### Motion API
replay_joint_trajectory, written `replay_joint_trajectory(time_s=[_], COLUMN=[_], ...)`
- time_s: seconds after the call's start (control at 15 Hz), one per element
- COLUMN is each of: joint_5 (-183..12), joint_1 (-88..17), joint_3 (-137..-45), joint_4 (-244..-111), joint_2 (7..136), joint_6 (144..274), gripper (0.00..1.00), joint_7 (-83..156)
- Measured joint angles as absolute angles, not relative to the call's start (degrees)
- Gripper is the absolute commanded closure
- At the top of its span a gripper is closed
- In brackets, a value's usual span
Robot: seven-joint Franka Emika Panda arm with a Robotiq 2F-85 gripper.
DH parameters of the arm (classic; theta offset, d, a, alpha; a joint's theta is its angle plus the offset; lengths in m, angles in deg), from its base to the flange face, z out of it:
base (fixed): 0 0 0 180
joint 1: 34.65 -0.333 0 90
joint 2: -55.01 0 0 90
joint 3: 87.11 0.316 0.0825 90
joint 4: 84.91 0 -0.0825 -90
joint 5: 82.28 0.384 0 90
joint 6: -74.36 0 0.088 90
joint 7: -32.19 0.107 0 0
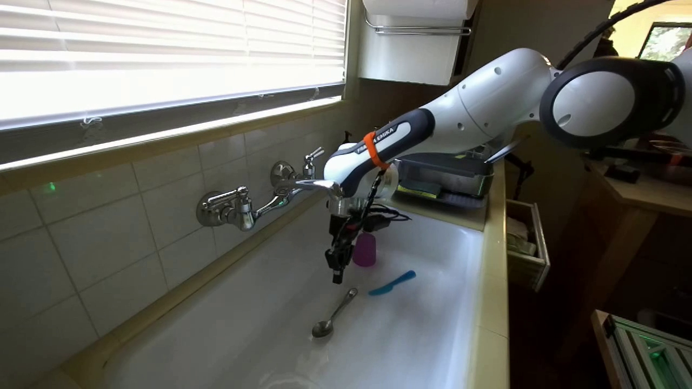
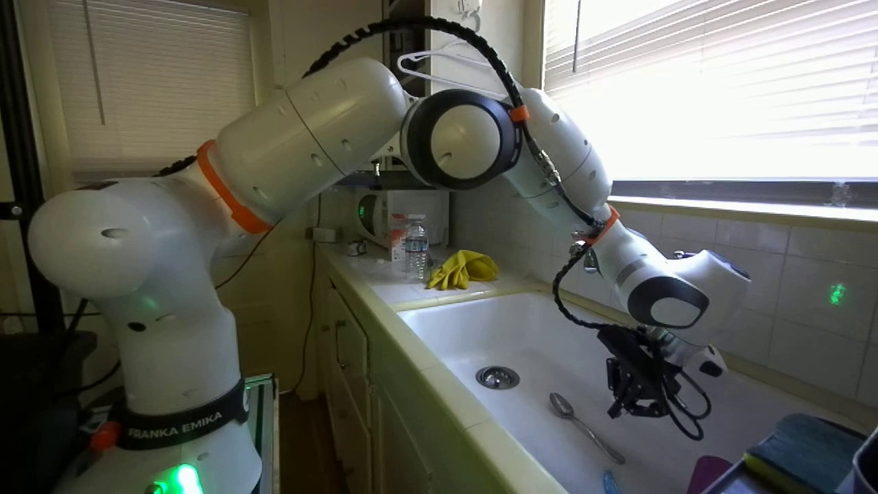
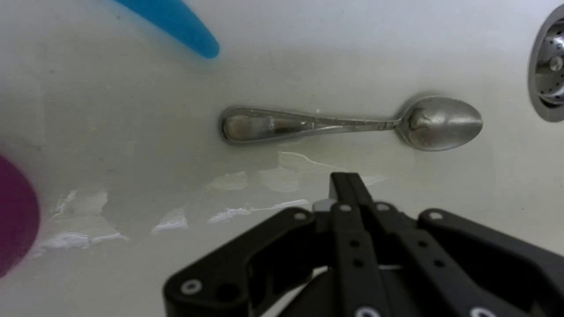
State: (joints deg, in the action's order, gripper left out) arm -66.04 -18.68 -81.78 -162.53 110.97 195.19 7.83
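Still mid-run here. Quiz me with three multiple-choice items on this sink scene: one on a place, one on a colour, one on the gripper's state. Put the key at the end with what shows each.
1. Which part of the spoon lies nearest the drain?
A) handle tip
B) middle of the handle
C) bowl

2. What colour is the knife-like utensil?
A) blue
B) orange
C) black

3. How does the gripper stand?
A) wide open
B) shut on nothing
C) shut on the spoon

Key:
1 C: the wrist view shows the bowl on the drain's side, the handle pointing away.
2 A: it shows blue in an exterior view and in the wrist view.
3 B: the wrist view shows the jaws together with nothing between them.
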Motion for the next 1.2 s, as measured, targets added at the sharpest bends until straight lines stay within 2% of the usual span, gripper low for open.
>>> replay_joint_trajectory(time_s=[0.27, 0.33, 0.4, 0.53, 1.07, 1.2], joint_5=[-66.1, -66.1, -66.1, -66.1, -70.4, -72.5], joint_1=[-19.2, -19.3, -19.4, -19.8, -24.0, -25.2], joint_3=[-82.9, -83.2, -83.6, -84.5, -90.1, -92.7], joint_4=[-167.0, -168.1, -169.3, -172.0, -184.4, -186.7], joint_2=[106.6, 105.3, 104.1, 101.2, 88.1, 85.2], joint_6=[195.3, 195.4, 195.7, 197.1, 206.1, 206.2], gripper=[1.00, 0.74, 0.72, 0.60, 0.01, 0.00], joint_7=[10.9, 11.7, 12.4, 14.1, 25.3, 31.0])
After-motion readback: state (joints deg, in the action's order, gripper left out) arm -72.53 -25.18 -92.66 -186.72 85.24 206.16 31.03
